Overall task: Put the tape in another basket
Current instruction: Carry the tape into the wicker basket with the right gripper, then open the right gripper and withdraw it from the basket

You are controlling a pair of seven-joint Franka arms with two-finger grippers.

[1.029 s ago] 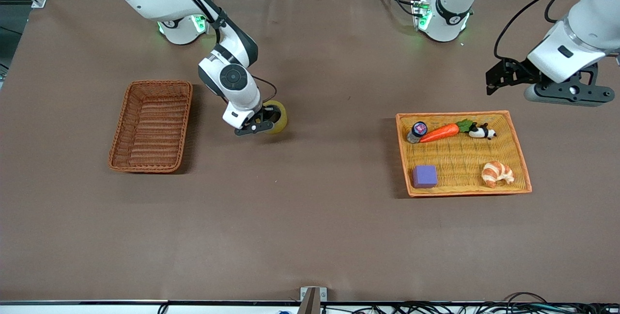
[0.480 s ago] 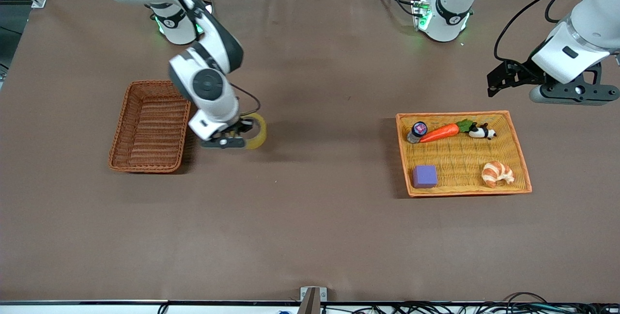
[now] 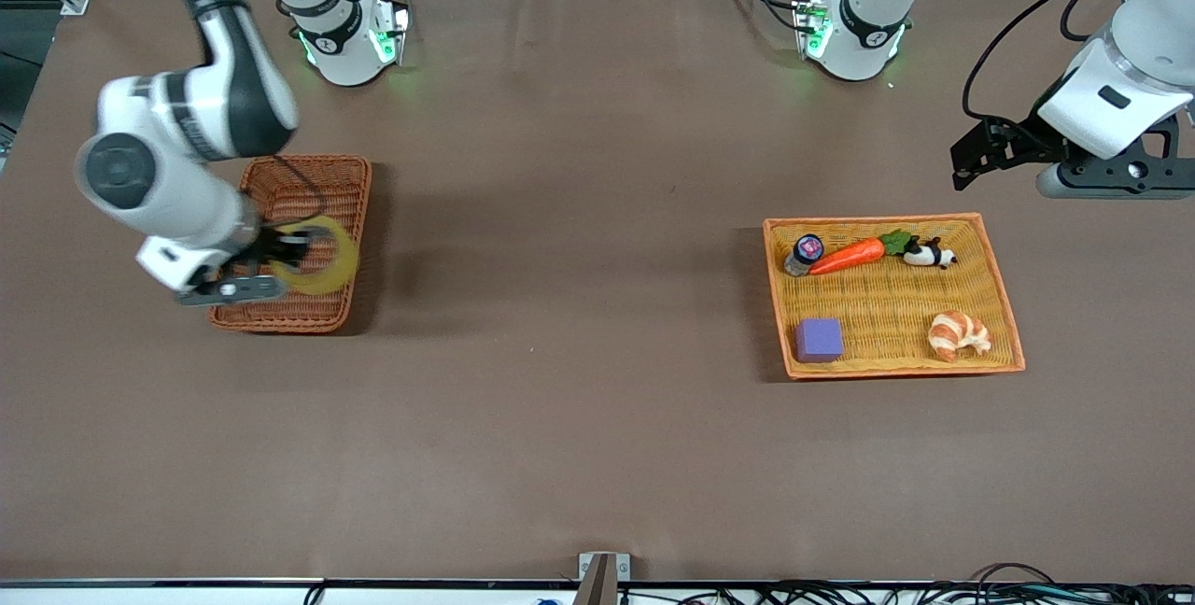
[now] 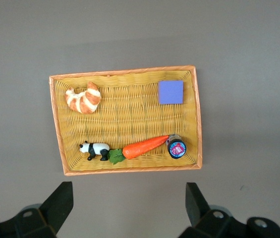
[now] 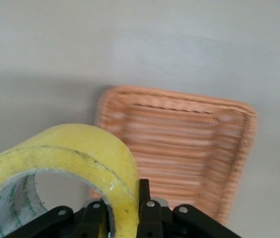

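Right tool (image 3: 266, 267): in the air over the basket, fingers clamped on the wall of the tape; arm comes in from its base at the top of the front view.
Tape (image 3: 320, 256): yellowish ring, held clear of the bench, over the part of the basket that lies nearer the front camera. In the right wrist view the tape (image 5: 65, 173) fills the foreground, one finger (image 5: 144, 203) pressed on its outer face, the grey printed core showing inside.
Basket (image 3: 280, 177): reddish-brown wicker, at about 9 o'clock on the bench in the front view, toward the right arm's end. Nothing seen lying in the part that shows. In the right wrist view the basket (image 5: 189, 148) lies below the tape.
Left tool (image 3: 971, 157): waits in the air over bare bench at about 2 o'clock, just off the tray's edge that lies farther from the front camera. Fingers stand wide apart and grip nothing; both fingertips (image 4: 60, 203) frame the left wrist view.
Tray (image 3: 999, 292): orange-yellow, shallow, at about 3 o'clock, toward the left arm's end, well apart from the basket.
Tray contents: carrot (image 3: 848, 255), small jar (image 3: 805, 253) touching its tip, panda figure (image 3: 929, 254) beside its leaves; purple block (image 3: 819, 340) and croissant (image 3: 958, 334) nearer the front camera.
Bench (image 3: 579, 381): brown cover.
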